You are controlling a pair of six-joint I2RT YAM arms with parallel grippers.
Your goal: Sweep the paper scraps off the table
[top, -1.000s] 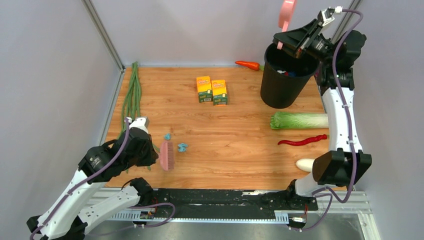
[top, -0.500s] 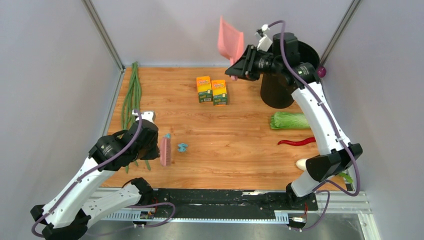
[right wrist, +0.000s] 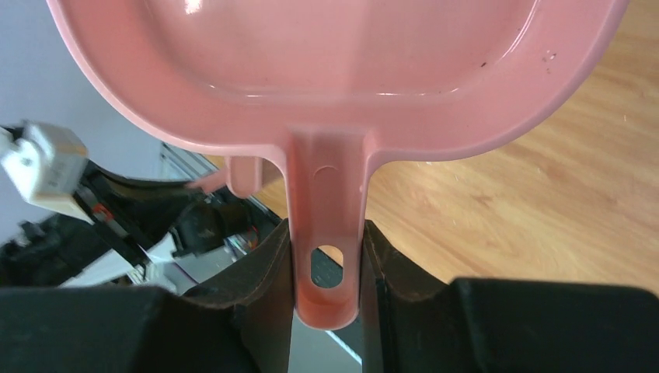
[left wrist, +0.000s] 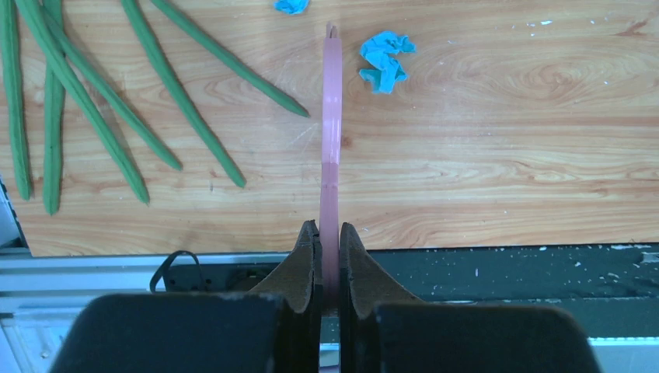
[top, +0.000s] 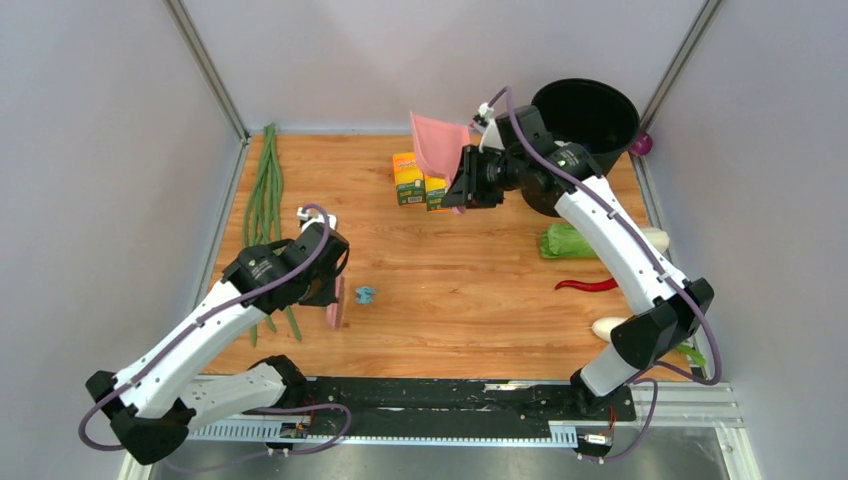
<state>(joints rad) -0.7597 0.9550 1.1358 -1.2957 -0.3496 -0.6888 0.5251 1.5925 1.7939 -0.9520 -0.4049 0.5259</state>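
The bench (top: 480, 300) is a flat board of orange-brown wood grain with grey metal edging. Plain grey walls (top: 350, 50) close it on three sides, and slanted metal posts (top: 205, 65) stand in the far corners. A black rail (top: 430, 395) runs along the near edge, where the arms are fixed.

On the left side lie long green beans (top: 265, 185). Two yellow-orange boxes (top: 408, 180) stand near the far middle, and a black bin (top: 590, 105) stands in the far right corner. On the right side lie a cabbage (top: 565, 242), a red chili (top: 585, 286) and a white radish (top: 605, 327).

The paper scraps (left wrist: 385, 58) that can be seen are two blue wads on the near left part of the bench. One lies just beside the tip of the pink brush (left wrist: 332, 116), and the other is at the top edge of the left wrist view.

The left claw (left wrist: 329, 233) is clamped on the thin handle of the brush, low over the wood. The right claw (right wrist: 326, 241) is clamped on the handle of the pink dustpan (right wrist: 350, 62). The dustpan is held up in the air above the boxes, tilted, and nothing lies inside it.
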